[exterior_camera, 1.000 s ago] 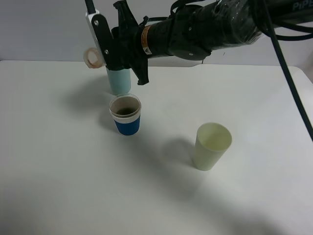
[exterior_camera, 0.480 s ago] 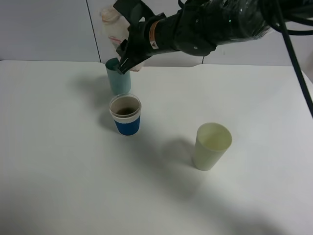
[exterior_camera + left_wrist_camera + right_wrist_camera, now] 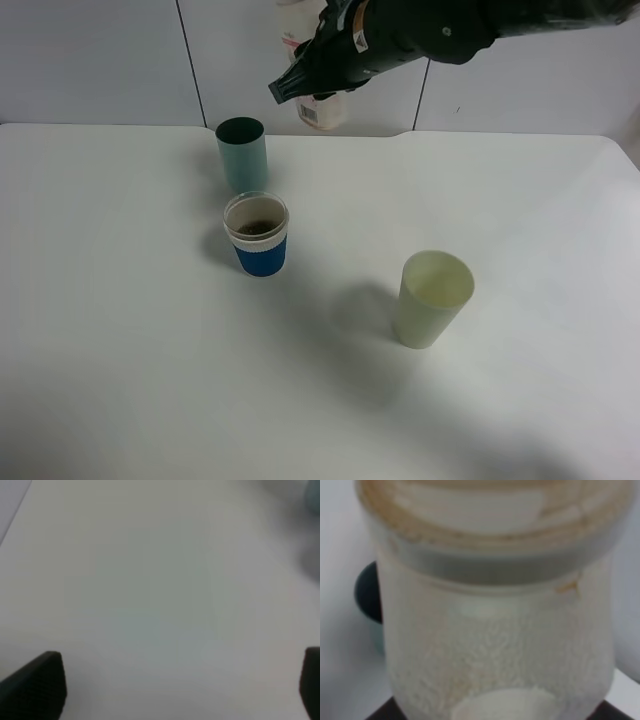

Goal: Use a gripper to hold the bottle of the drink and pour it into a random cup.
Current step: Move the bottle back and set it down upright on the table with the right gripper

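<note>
My right gripper [image 3: 322, 72] is shut on the bottle [image 3: 323, 110] and holds it upright, high above the table's far edge, to the right of the teal cup. The bottle fills the right wrist view [image 3: 490, 630]: translucent and whitish, with brown residue at the neck. The cup [image 3: 258, 238], with a blue sleeve, stands left of centre and holds a little brown drink [image 3: 257, 227]. My left gripper [image 3: 172, 690] is open over bare table, and only its two black fingertips [image 3: 35, 687] show. It is out of the high view.
A teal cup [image 3: 242, 152] stands just behind the blue-sleeved cup; its dark rim also shows in the right wrist view [image 3: 367, 592]. A pale yellow-green cup [image 3: 432, 298] stands at centre right. The white table [image 3: 120, 340] ends at a pale wall behind.
My right gripper has turned the bottle from tilted above the teal cup to upright. It has carried it up and to the right. The cups have not moved.
</note>
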Tool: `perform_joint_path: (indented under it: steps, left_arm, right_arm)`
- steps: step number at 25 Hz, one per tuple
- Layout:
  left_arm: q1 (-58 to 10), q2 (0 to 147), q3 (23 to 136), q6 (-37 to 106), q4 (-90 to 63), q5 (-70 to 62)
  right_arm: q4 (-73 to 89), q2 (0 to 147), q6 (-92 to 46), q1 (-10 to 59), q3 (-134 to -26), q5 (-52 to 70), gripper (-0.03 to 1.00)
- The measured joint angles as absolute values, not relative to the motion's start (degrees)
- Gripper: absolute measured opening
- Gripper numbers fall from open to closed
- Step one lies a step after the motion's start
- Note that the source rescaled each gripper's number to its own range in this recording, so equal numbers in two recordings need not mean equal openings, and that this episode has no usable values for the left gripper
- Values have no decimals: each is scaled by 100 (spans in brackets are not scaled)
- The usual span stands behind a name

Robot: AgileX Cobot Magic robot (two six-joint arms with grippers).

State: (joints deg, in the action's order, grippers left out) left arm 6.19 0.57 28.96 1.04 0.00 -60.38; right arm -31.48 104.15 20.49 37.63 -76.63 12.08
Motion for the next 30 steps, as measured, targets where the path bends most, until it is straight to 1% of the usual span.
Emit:
perform_joint_path:
  steps: [3,9,11,20,25,30]
  left_arm:
    - [619,57,2896,104,0,-6038]
    - [619,57,2896,104,0,-6038]
    - [619,57,2896,104,0,-6038]
    - [619,57,2896,104,0,-6038]
    - [619,57,2896,104,0,-6038]
    - [619,57,2896,104,0,-6038]
  right_arm:
    - [-2959,10261,1834,3641,-7402,1215,0]
    - [-2772,9986,1584,3337,-6498,1093,0]
    - [-2766,9844,1584,3216,-6158,821,0]
    - [-2480,9292,1578,2353,-4410,-1270,0]
    - [-2269,9292,1340,2051,-3816,-2017,0]
    - [-1872,9292,997,2030,-3607,-2421,0]
